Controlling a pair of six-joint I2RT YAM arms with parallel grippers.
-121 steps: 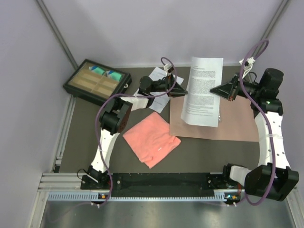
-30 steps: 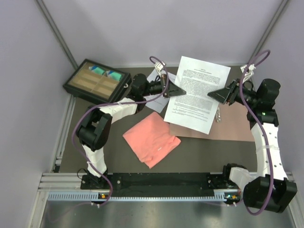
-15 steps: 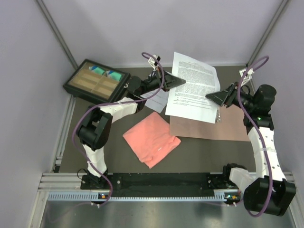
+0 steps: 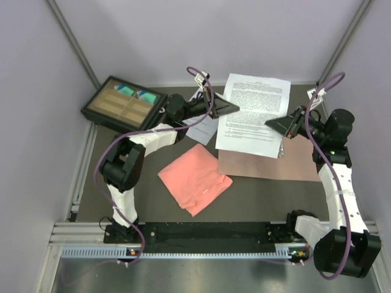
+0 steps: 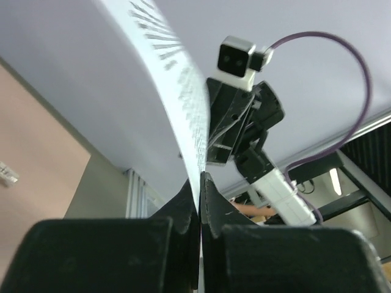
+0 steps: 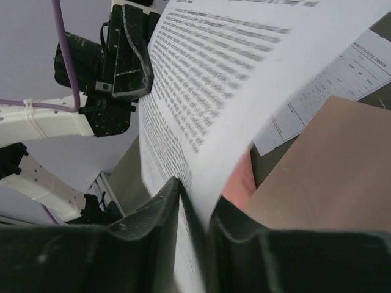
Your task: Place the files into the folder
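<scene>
Since half a second ago the sheet has swung back from its skewed angle and now hangs squarer, its lower edge staying at about the same place over the folder (image 4: 296, 162).

Left gripper (image 4: 236, 108): jaws fully closed, pinching the left edge of the text sheet (image 4: 253, 116). Right gripper (image 4: 269, 124): jaws drawn in on the opposite, right edge of the same sheet. The sheet is thus slung between the two grippers, clear of the table (image 4: 263, 195).

The left wrist view shows the paper edge-on, rising out of the closed fingertips and curving upward, with the right arm's wrist beyond it. The right wrist view shows the printed face bowing up from between its fingers, the left gripper clamped at the far edge. Only this view and the overhead one show the table sheet (image 4: 203, 129), which lies flat on the table beneath the left gripper, just left of the folder.

The overhead view alone gives the layout: the folder lies flat in front of the right arm, a pink cloth (image 4: 195, 177) rests just to its left, and a compartment box (image 4: 125, 104) sits at the far left, well apart from the sheets.
</scene>
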